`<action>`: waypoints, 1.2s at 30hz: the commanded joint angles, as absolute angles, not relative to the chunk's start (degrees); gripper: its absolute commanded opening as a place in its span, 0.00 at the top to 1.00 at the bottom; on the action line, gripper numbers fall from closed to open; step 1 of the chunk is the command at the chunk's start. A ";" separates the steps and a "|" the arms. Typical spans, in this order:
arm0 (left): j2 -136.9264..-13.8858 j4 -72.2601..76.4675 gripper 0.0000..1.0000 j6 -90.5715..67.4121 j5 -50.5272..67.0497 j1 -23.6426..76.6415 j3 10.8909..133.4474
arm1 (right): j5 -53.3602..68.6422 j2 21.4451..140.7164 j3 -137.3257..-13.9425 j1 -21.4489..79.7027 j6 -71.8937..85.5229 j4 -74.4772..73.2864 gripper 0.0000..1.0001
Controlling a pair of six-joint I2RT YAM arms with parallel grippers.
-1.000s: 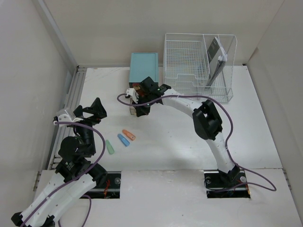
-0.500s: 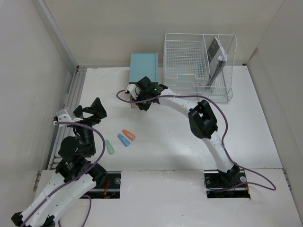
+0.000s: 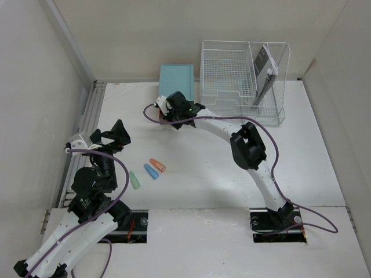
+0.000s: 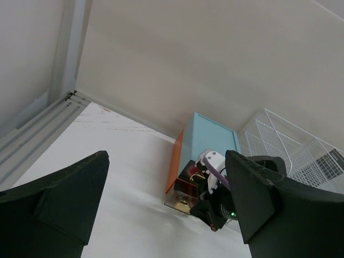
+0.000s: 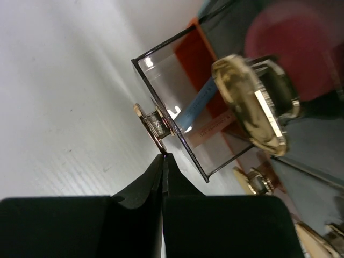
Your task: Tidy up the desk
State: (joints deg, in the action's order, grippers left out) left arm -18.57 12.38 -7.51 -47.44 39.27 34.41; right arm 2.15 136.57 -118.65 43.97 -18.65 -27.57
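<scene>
Holding my right fingers [image 5: 163,157] shut at the clear drawer [image 5: 183,102], my left fingers [image 4: 166,188] hanging wide.

I am pressing my right fingers fully together with nothing between them, their tips sitting right against the drawer's gold knob [image 5: 154,124]. The clear drawer is sticking out from the front of the teal box [image 3: 177,80] at the far side of the white counter [image 3: 313,145], which is stretching under both my arms. My left fingers are hovering spread wide and empty above the counter's near left part, beside the silver rails [image 3: 93,110]. An orange piece [image 3: 157,165], a blue piece [image 3: 151,171] and a green piece [image 3: 134,180] are lying on the counter between my arms. A wire rack [image 3: 232,75] is standing just right of the teal box.
</scene>
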 commanded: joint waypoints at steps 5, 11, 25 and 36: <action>-18.37 14.24 0.13 -7.03 -47.99 39.20 34.28 | -4.48 137.37 -122.08 44.47 -18.37 -19.61 1.00; -18.37 14.24 0.13 -7.03 -47.99 39.20 34.28 | -8.34 137.37 -121.46 44.47 -19.51 -16.97 1.00; -19.42 14.24 0.13 -7.03 -47.99 39.20 34.28 | -14.76 138.43 -120.32 45.53 -22.68 -13.36 1.00; -19.42 14.24 0.13 -7.03 -47.99 39.20 34.28 | -17.05 138.43 -117.42 46.05 -23.82 -9.67 1.00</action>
